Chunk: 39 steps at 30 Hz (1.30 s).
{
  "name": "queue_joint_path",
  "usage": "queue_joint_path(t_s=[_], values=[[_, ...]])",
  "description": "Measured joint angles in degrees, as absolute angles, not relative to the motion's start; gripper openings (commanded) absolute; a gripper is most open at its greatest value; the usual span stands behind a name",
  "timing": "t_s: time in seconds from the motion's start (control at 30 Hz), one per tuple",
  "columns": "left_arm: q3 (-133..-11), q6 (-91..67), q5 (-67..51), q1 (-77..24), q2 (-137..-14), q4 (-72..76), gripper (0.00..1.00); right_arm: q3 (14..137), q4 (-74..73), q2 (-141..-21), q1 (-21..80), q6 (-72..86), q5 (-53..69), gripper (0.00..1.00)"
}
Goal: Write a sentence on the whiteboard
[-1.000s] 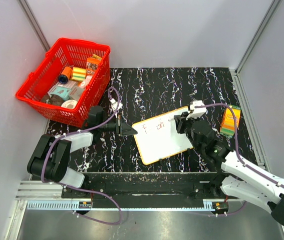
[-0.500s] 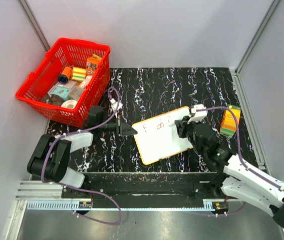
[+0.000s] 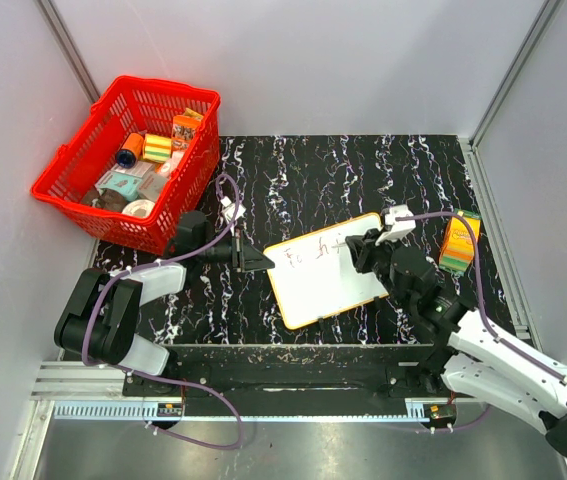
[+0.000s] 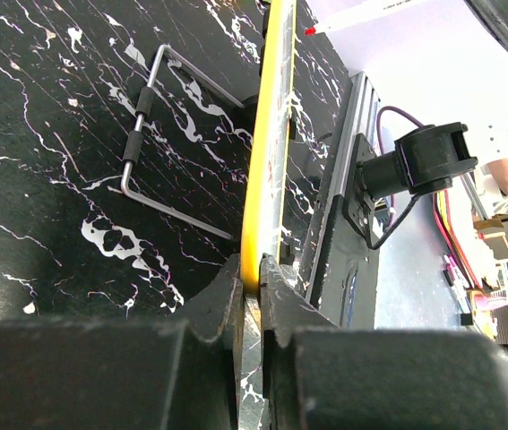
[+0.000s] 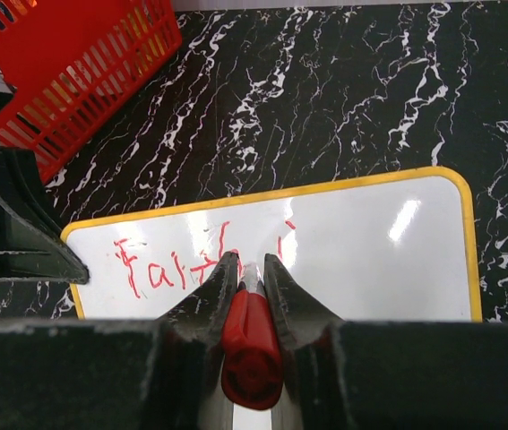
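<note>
The whiteboard (image 3: 325,275) stands tilted on the black marbled table, white with an orange-yellow rim. Red handwritten lettering (image 5: 150,271) runs along its top part; it also shows small in the top view (image 3: 308,252). My right gripper (image 5: 250,262) is shut on a red marker (image 5: 252,345) and holds it about level, tip towards the board, within the right part of the lettering. It sits at the board's upper right in the top view (image 3: 360,245). My left gripper (image 4: 255,276) is shut on the whiteboard's rim (image 4: 266,152) at its left corner, also seen in the top view (image 3: 255,261).
A red basket (image 3: 68,196) with several small items stands at the back left. An orange and green box (image 3: 460,242) stands at the right of the table. A wire stand (image 4: 150,143) lies under the board in the left wrist view. Grey walls enclose the table.
My right gripper with the marker has shifted a little along the board's top part, and more red lettering shows. The left gripper has not moved.
</note>
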<state>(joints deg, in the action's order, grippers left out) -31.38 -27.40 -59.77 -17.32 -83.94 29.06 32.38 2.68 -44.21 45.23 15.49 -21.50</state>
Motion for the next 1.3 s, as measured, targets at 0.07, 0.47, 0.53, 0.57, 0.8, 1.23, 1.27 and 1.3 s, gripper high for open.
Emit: queue_joint_path(t_s=[0.07,0.47,0.53,0.57,0.8,1.23,1.27,1.3], values=[[-31.5,-27.3,-59.7,-17.5,-83.9,28.9,0.0,32.8,3.7,-45.3,45.2,15.5,-21.6,0.0],[-31.6,-27.0,-59.5,-17.5,-83.9,28.7,0.0,33.2,5.3,-49.0,45.2,15.5,-23.5,0.0],[-31.7,-27.0,-59.5,-17.6,-83.9,28.4,0.0,33.2,5.2,-48.6,45.2,15.4,-24.6,0.0],[-31.8,-27.0,-59.5,-17.6,-83.9,28.4,0.0,33.2,5.1,-48.3,45.2,15.4,-25.1,0.0],[-31.8,-26.9,-59.5,-17.6,-83.9,28.4,0.0,33.2,4.3,-47.0,45.2,15.2,-28.6,0.0],[-31.8,-26.8,-59.5,-17.7,-83.9,28.4,0.0,33.2,3.7,-43.0,45.2,14.2,-29.1,0.0],[-31.8,-26.8,-59.5,-17.7,-83.9,28.4,0.0,33.2,3.7,-43.2,45.2,14.2,-29.1,0.0],[-31.8,-26.8,-59.5,-17.7,-83.9,28.4,0.0,33.2,3.7,-43.7,45.2,14.2,-29.1,0.0]])
